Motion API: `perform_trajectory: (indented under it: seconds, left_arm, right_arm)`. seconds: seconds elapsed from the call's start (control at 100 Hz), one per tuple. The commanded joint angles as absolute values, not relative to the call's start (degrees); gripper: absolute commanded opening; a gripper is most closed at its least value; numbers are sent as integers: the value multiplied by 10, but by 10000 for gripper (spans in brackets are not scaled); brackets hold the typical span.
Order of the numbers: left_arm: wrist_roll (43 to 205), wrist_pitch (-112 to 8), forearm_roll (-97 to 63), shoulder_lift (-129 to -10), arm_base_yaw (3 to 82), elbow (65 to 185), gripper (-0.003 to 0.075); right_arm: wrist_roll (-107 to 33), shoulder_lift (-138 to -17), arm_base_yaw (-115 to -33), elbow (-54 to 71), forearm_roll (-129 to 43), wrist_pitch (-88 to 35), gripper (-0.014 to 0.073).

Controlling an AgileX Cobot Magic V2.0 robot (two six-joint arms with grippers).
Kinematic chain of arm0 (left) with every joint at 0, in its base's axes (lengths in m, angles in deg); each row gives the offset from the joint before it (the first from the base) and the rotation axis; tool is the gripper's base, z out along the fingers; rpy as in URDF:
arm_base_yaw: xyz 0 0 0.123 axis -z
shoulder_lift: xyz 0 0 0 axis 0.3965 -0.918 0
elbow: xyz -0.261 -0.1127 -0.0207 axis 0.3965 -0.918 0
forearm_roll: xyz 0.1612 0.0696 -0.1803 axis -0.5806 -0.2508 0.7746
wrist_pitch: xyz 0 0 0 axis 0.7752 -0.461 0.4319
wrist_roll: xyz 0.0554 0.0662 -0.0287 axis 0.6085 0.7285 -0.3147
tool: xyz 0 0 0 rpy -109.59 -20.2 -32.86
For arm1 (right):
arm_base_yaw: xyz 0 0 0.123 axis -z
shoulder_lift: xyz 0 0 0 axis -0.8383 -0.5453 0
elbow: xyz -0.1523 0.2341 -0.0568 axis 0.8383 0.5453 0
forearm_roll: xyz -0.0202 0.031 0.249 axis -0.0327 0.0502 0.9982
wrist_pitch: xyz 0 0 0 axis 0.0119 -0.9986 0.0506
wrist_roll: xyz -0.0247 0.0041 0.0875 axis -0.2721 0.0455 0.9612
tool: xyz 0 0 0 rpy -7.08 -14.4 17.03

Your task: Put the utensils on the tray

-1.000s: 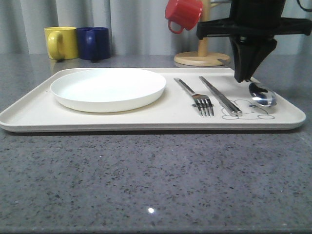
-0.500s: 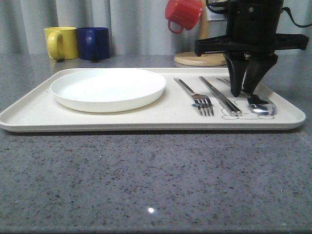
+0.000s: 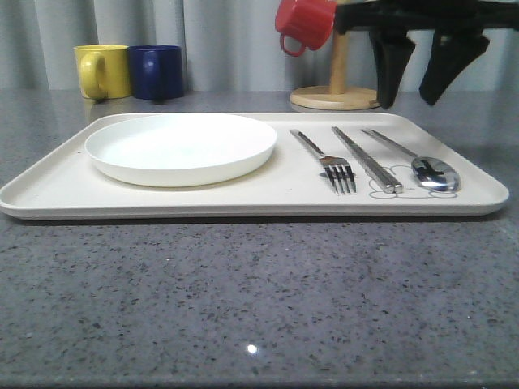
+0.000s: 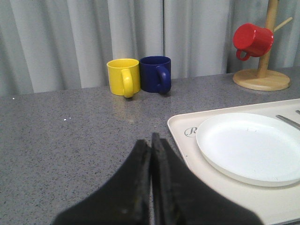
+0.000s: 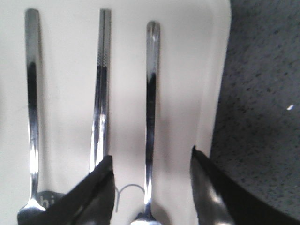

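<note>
The cream-white tray (image 3: 268, 194) lies across the table's middle. On its right half lie three silver utensils side by side: a fork (image 3: 327, 162), flat chopsticks (image 3: 366, 159) and a spoon (image 3: 418, 160). My right gripper (image 3: 428, 89) hangs open above the spoon's handle, holding nothing. From the right wrist, the spoon handle (image 5: 150, 98) runs between the spread fingers of that gripper (image 5: 152, 157), with chopsticks (image 5: 101, 89) and fork (image 5: 31, 103) beside it. My left gripper (image 4: 151, 140) is shut and empty over bare table, beside the tray's corner (image 4: 180, 124).
A round white plate (image 3: 180, 147) takes up the tray's left half. A yellow mug (image 3: 102, 70) and a blue mug (image 3: 156, 71) stand at the back left. Behind the tray's right end, a wooden mug tree (image 3: 336, 96) carries a red mug (image 3: 304, 23).
My right gripper let go of the spoon, opened and rose clear of the tray. The spoon now rests flat beside the chopsticks.
</note>
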State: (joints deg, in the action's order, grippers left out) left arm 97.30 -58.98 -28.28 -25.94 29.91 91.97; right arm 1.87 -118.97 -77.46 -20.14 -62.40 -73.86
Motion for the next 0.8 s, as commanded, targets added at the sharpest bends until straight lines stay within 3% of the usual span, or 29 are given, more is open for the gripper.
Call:
perform_trajectory:
  seconds: [0.0,0.3,0.79]
  left_arm:
    - [969,-544,-277,-265,298,934,-19]
    - [969,-544,-277,-265,298,934,-19]
    - [969,-544,-277,-265,298,934,-19]
  right_arm:
    - [-12,-1133,-755,-216,-630,-719,384]
    - [-29,-998,-674,-85,-630,-652,382]
    - [-29,-589,-658,273,-666,-468,382]
